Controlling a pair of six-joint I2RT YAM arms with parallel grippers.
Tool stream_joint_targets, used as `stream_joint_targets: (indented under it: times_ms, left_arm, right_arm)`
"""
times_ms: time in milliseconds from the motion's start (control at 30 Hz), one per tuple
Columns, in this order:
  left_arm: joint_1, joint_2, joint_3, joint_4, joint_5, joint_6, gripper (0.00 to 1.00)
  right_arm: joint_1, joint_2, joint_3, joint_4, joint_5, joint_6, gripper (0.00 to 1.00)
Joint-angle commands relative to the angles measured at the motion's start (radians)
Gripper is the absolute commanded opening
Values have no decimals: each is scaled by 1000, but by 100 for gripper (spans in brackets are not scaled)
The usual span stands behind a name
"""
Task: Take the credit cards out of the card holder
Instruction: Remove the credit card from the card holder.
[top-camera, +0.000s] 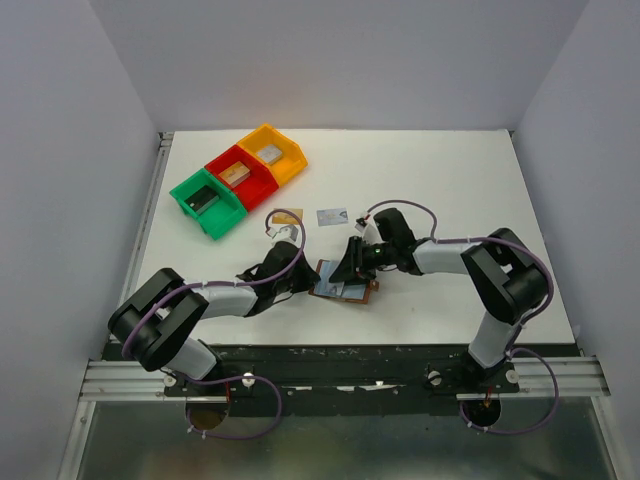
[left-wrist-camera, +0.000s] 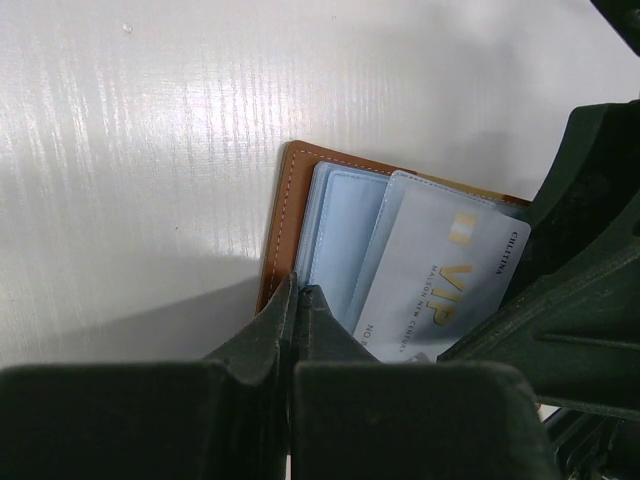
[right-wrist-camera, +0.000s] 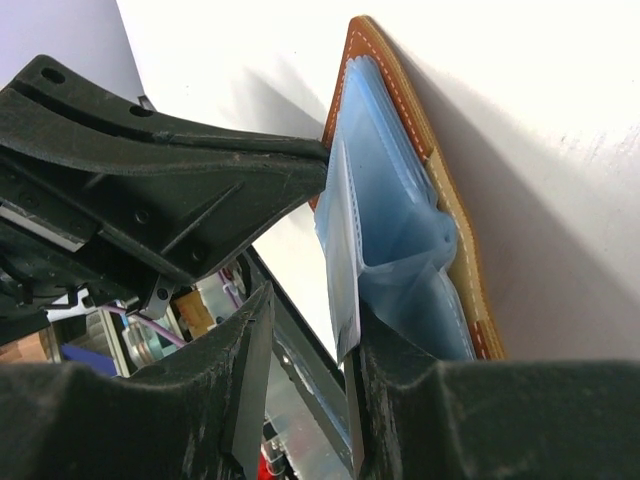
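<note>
On the table (top-camera: 450, 170), the left gripper (left-wrist-camera: 298, 298), jaws fully closed, is resting on the card holder (left-wrist-camera: 285, 220); the right gripper (right-wrist-camera: 312, 330), jaws half parted, is straddling a silvery card (right-wrist-camera: 343, 250).

White table (top-camera: 450, 180) (glossy), grey walls (top-camera: 350, 60)

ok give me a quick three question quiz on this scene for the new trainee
1. True or false: the fingers of the left tool stand wide apart.
2. Which bin is farthest from the arms' bases? A the green, B the red, C the yellow bin.
3. What word is printed in gold on the silvery card sticking out of the card holder?
Key: 1 false; 2 C; 3 VIP.
</note>
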Motion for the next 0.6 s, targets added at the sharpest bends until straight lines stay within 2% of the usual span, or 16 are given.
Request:
stream_joint_targets:
  times_ms: [0, 233, 567]
  left_arm:
    - [8, 34, -42, -131, 4, 14, 0]
    - [10, 33, -37, -137, 4, 16, 0]
    - [11, 31, -35, -142, -1, 13, 0]
  right_arm:
    - [-10, -47, -20, -21, -4, -27, 40]
    - [-19, -59, -32, -30, -5, -42, 40]
    - [-44, -87, -52, -44, -2, -64, 32]
